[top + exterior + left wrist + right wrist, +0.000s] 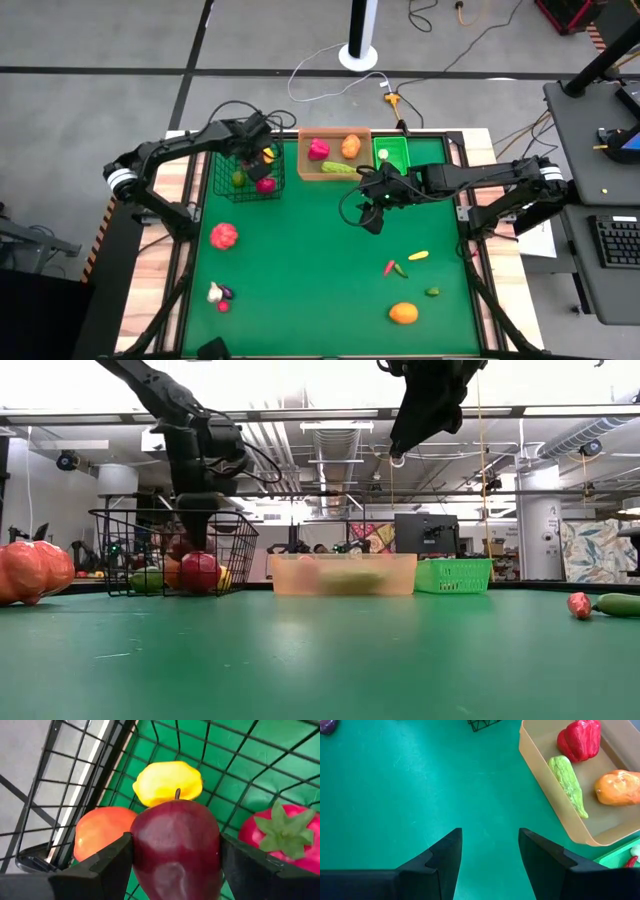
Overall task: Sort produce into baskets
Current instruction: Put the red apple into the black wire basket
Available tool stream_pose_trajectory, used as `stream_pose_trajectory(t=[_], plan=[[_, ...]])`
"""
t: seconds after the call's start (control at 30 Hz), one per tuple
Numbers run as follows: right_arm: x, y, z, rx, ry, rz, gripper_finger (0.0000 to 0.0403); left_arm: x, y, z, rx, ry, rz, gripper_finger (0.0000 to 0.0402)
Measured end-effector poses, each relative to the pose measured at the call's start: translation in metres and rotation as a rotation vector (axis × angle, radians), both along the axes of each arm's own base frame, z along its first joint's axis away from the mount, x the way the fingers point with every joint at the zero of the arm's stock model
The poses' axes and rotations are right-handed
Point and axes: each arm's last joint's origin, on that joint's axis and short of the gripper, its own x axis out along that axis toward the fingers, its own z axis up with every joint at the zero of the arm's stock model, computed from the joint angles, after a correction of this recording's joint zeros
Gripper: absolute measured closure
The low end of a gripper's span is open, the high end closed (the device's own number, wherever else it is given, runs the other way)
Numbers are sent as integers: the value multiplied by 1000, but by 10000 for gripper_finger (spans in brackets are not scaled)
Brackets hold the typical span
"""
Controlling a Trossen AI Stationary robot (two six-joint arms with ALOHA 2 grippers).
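Note:
My left gripper (260,150) reaches down into the black wire basket (245,172) and is shut on a dark red apple (175,840). Under the apple lie a yellow fruit (167,781), an orange-red fruit (102,832) and a pink-red fruit with a green top (282,837). My right gripper (490,850) hangs open over the middle of the green mat (372,215), nothing between its fingers. The tan tray (335,172) holds a red pepper (580,739), a green cucumber (567,782) and an orange piece (620,787). The green bin (392,155) stands beside it. My left gripper pinches the apple by its two round sides (142,845), one finger (105,865) on each. The fingers slant steeply down from above into the basket. The apple's stem end (177,794) points away from the wrist, toward the fruits below; whether it touches them I cannot tell.
Loose produce lies on the mat: a pink-red piece (224,236) at the left, small pieces (218,293) near the front left, a yellow chilli (418,256), a red and a green one (395,268), a green bit (432,292) and an orange fruit (403,313).

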Motion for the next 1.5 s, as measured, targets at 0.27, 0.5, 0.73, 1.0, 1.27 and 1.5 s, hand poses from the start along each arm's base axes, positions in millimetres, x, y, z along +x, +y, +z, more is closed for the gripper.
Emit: stream_pose_trajectory(t=[0.27, 0.5, 0.73, 1.0, 1.27, 1.5], plan=[[0, 0, 0, 0, 0, 0, 216, -1, -1, -12, 16, -24, 10, 152], [0, 0, 0, 0, 0, 0, 216, -2, -2, -15, 15, -30, 40, 152], [0, 0, 0, 0, -1, 0, 216, -6, -4, -18, 3, 12, 77, 151], [1, 0, 0, 1, -7, -1, 216, -6, -4, -18, 4, -7, 113, 127], [1, 0, 1, 5, -9, -6, 216, -6, -4, -18, 1, -6, 119, 111], [1, 0, 1, 5, -10, -6, 216, -8, -6, -18, -22, 9, 149, 111]])
